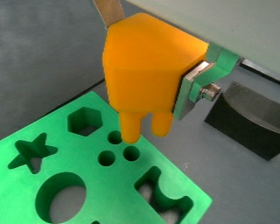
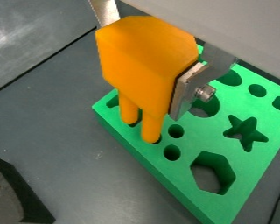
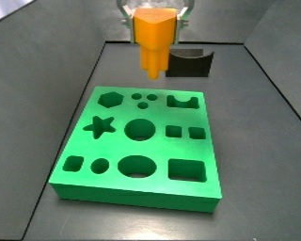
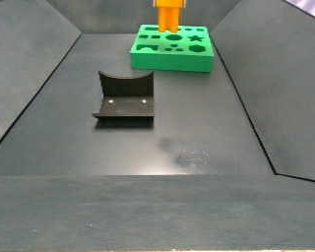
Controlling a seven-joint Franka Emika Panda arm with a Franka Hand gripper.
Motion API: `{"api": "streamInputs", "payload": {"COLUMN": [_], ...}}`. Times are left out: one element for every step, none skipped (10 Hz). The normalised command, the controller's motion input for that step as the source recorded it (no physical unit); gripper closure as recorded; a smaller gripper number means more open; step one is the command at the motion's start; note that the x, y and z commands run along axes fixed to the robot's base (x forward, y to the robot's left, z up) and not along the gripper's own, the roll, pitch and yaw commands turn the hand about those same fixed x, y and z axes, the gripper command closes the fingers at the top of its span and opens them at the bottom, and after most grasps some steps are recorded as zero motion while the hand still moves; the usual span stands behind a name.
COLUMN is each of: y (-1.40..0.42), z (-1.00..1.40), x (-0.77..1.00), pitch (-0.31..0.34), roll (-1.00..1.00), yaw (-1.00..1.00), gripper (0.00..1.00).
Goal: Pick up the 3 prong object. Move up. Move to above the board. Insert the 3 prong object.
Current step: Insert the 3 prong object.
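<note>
In a side view the board (image 3: 143, 141) filled the left and middle of the frame, a green slab with a hexagon, star and rounds cut along its left side and squares toward its right. Above its far edge, at top centre, the gripper (image 3: 153, 21) was clamped on the peg (image 3: 154, 36), whose orange legs hung clear over the three small holes (image 3: 146, 97). Right of the peg, clear of the back wall, stood the fixture (image 3: 190, 63).

In the other side view the fixture (image 4: 123, 98) sat left of centre on the dark floor, well apart from the board (image 4: 173, 49) at top centre, with the peg (image 4: 168, 16) upright above it.

In a wrist view the star cutout (image 1: 32, 149) lay at lower left, the peg (image 1: 150, 66) in the middle, and a silver finger (image 1: 199, 83) pressed to its right face. The legs (image 2: 150, 121) in a wrist view reached down beside the holes; whether they touched the board could not be told.
</note>
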Motion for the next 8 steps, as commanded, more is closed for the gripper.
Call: {"api": "streamInputs", "payload": {"y": [0.0,0.0,-0.01,-0.04,-0.09,-0.16,-0.2,-0.15], "z": [-0.33,-0.44,-0.35,-0.27,-0.31,-0.2,-0.1,-0.11], "x": [0.1,0.2,0.2,0.02,0.0,-0.13,-0.11,-0.11], "pitch": [-0.066,-0.08,-0.073,-0.056,-0.05,-0.044,-0.05,-0.089], "roll": [-0.03,0.0,0.0,0.0,0.05,0.07,0.06,0.02], "yaw": [0.0,0.0,0.0,0.01,0.05,0.08,0.07,0.05], "gripper": [1.0,1.0,1.0,1.0,1.0,1.0,1.0,1.0]}}
